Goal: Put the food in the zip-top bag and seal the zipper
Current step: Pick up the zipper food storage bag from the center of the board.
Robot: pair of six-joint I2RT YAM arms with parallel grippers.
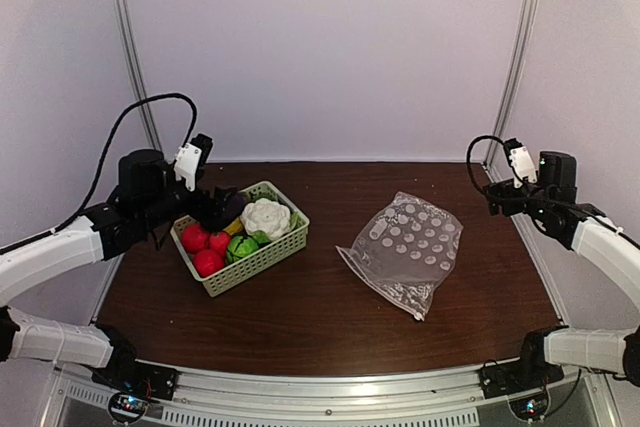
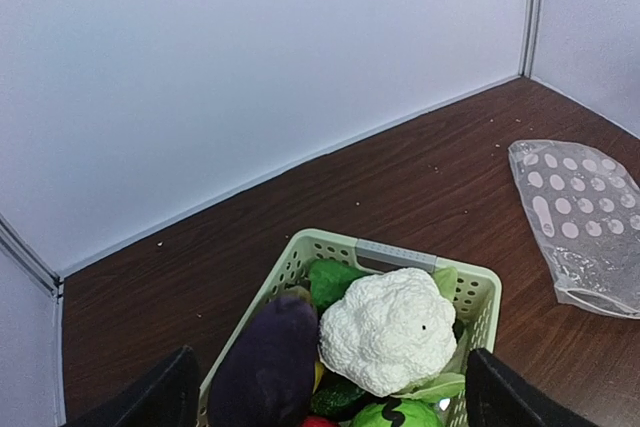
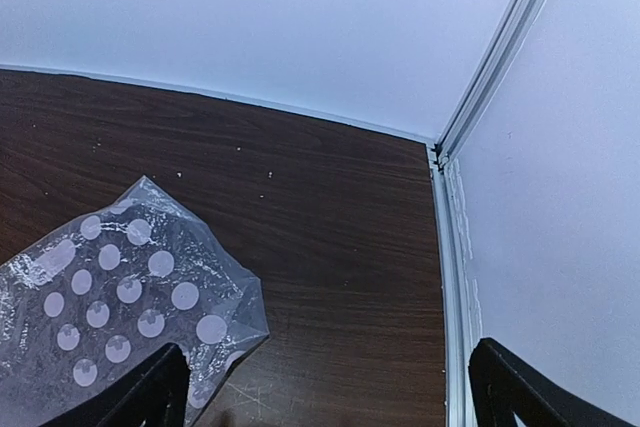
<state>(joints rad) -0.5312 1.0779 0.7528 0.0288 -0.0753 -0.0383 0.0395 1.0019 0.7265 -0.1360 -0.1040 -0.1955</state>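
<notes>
The food lies in a pale green basket (image 1: 262, 265): red round fruits (image 1: 196, 238), a white cauliflower (image 1: 266, 217), a green piece (image 1: 242, 246) and a yellow piece (image 1: 234, 227). My left gripper (image 1: 214, 205) hangs open over the basket's far-left part. In the left wrist view the gripper (image 2: 328, 409) straddles a purple piece (image 2: 265, 362) and the cauliflower (image 2: 385, 329) without touching them. The dotted zip-top bag (image 1: 405, 247) lies flat and empty right of the basket. Its zipper seems to run along the near-left edge (image 1: 380, 287). My right gripper (image 1: 497, 197) is open, raised at the far right, with the bag's corner (image 3: 120, 317) below it.
The basket rim (image 2: 292, 267) has a grey handle strip. White walls enclose the back and sides, and a metal rail (image 3: 450, 277) runs along the table's right edge. Bare brown table lies between basket and bag and in front of both.
</notes>
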